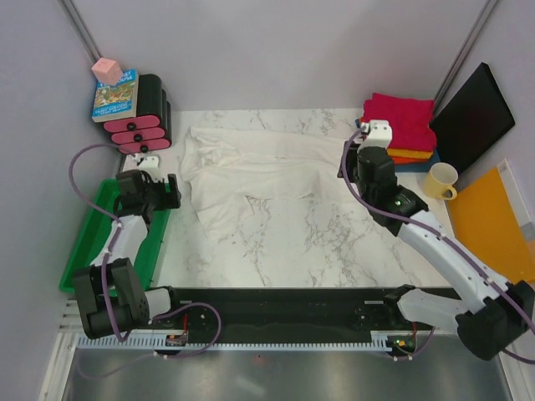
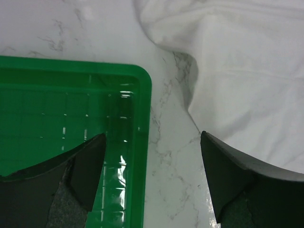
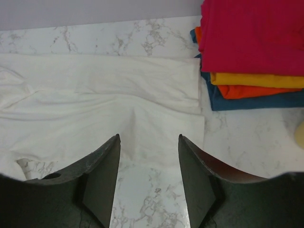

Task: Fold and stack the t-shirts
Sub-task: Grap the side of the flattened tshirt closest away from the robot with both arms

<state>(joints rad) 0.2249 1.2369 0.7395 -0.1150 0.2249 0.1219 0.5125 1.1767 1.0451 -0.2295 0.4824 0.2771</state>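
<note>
White t-shirt (image 1: 251, 171): wrinkled, spread along the far edge of the bench (image 1: 334, 242). My left claw (image 2: 152, 137) and right claw (image 3: 148, 140) both gape, empty. Best pinch matching corners, lift evenly.

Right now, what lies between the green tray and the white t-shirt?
Only bare marble tabletop separates tray and t-shirt, per the left wrist view.

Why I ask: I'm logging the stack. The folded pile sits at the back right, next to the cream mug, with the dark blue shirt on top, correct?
Not quite: the folded pile sits at the back right, next to the cream mug, with the magenta shirt on top; the dark blue shirt is lowest. The right wrist view shows it.
</note>
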